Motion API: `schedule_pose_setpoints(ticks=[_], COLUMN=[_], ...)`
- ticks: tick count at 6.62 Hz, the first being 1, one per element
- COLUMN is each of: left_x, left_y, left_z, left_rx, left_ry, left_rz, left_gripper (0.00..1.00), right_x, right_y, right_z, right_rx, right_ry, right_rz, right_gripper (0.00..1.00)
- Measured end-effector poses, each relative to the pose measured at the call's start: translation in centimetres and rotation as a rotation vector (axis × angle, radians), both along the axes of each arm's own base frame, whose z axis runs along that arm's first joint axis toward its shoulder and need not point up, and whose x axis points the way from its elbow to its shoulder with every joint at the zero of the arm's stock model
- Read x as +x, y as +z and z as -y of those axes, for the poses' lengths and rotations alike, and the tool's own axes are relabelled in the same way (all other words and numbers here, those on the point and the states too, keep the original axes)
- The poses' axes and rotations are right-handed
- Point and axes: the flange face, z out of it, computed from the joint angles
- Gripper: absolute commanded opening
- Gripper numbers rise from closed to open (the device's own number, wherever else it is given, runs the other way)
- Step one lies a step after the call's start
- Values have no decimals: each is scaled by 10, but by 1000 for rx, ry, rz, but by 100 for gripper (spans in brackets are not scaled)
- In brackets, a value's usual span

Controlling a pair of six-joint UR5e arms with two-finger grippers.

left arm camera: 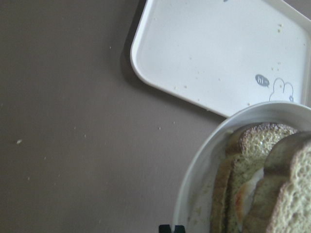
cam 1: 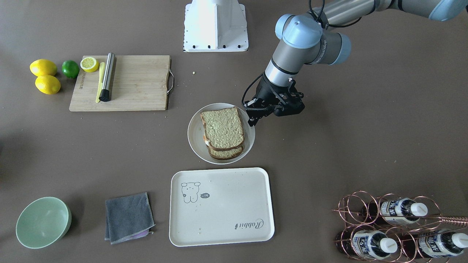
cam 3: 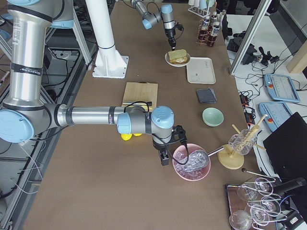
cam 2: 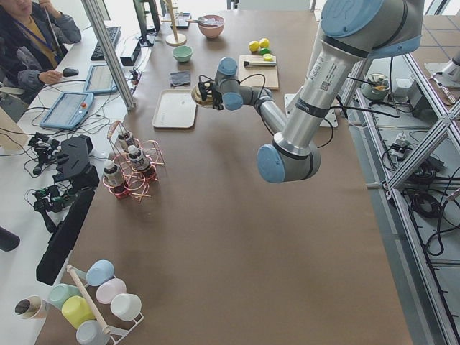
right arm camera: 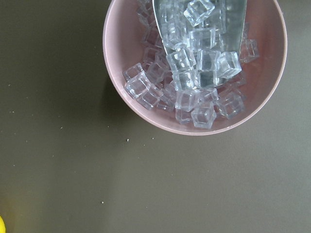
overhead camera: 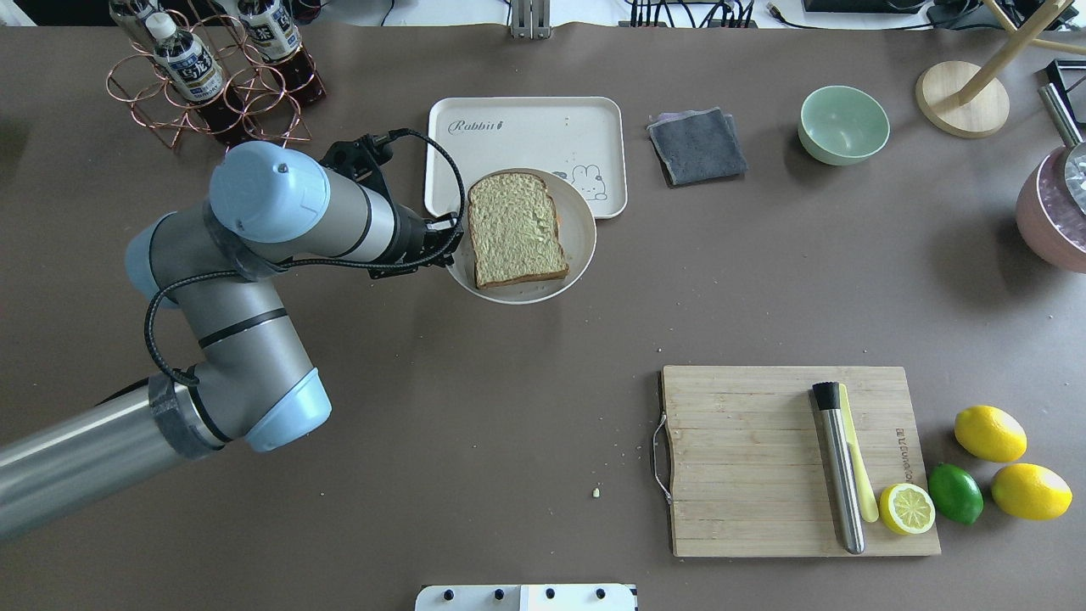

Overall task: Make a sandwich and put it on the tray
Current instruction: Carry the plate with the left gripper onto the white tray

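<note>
The sandwich (cam 1: 222, 129) lies on a round white plate (cam 1: 193, 140): two greenish-tan slices with a white egg edge (left arm camera: 248, 196) between them. The cream tray (cam 1: 219, 215) with the bear drawing lies just beyond the plate, bare. My left gripper (cam 1: 252, 119) is at the plate's rim on my left side, its jaws narrowly shut on the rim; its tips (left arm camera: 171, 228) barely show in the left wrist view. My right gripper (cam 3: 165, 157) shows only in the exterior right view, beside a pink bowl of ice (right arm camera: 194, 63); I cannot tell whether it is open.
A wooden cutting board (cam 1: 124, 82) holds a metal muddler and a lemon half, with two lemons and a lime (cam 1: 70, 68) beside it. A green bowl (cam 1: 43, 222), a grey cloth (cam 1: 128, 217) and a copper bottle rack (cam 1: 398, 226) flank the tray.
</note>
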Motion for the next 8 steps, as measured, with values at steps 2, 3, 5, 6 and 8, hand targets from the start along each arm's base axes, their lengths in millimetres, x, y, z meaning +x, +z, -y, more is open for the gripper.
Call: schedule_pose_setpoints(ticks=[2, 3, 5, 6, 8], left_x=[8, 12, 25, 30, 43], left_y=[14, 24, 39, 41, 40], left_z=[94, 127, 162, 166, 164], left_rx=[5, 10, 18, 23, 37], left_ry=[7, 12, 18, 22, 30], left_rz=[37, 51, 67, 70, 65], left_gripper=[0, 0, 0, 0, 0], right_x=[1, 1, 1, 1, 1], right_y=[-5, -6, -8, -9, -9], right_z=[-4, -4, -4, -4, -4], right_rx=[10, 12, 17, 18, 19], right_ry=[2, 2, 2, 1, 0], right_rz=[-4, -8, -15, -16, -16], right_gripper=[100, 100, 100, 100, 100])
